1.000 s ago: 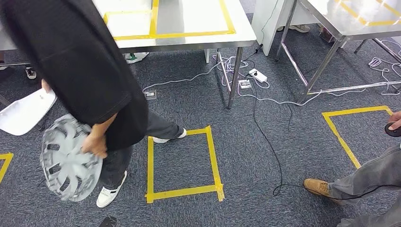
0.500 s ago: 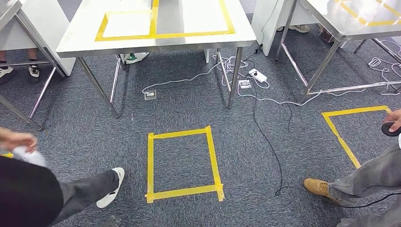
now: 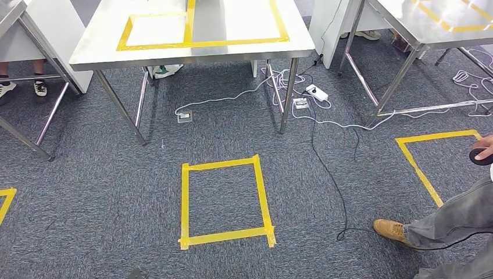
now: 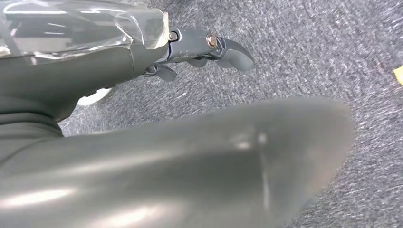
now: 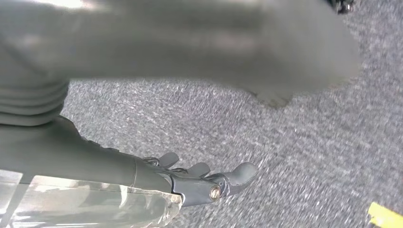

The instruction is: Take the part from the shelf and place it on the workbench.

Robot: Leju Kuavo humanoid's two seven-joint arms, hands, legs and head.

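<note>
The left hand (image 4: pixel 190 47) hung over grey carpet (image 3: pixel 325 232), its dark fingers (image 4: pixel 235 50) held out loosely with nothing between them; the thick thumb lay close to the lens, blurred. The part could not be seen on the workbench (image 3: pixel 104 49), whose steel top carried a frame of yellow tape (image 3: pixel 197 42) running along its near edge and split by one strip.

At the far left edge of the floor, a short corner of tape (image 3: pixel 6 200) showed, and above it a person's shoes (image 3: pixel 36 87) stood behind a table leg. Near the middle of the floor lay a taped rectangle (image 3: pixel 225 200), in front of the workbench. Between the workbench's right legs and the next table, white cables (image 3: pixel 279 78) tangled around a power strip (image 3: pixel 317 92), and a black cable (image 3: pixel 331 174) ran from there down toward the near edge of the floor. A second steel table (image 3: pixel 424 29) stood at the far right corner, with another taped outline (image 3: pixel 418 157) on the carpet before it. At the right edge a person's hand (image 3: pixel 482 152) held a small dark object, and a tan boot (image 3: pixel 392 229) and grey trouser leg (image 3: pixel 459 215) reached in below.

The right hand (image 5: pixel 204 180) also hung over carpet, fingers (image 5: pixel 242 172) apart and slack, grasping nothing.
</note>
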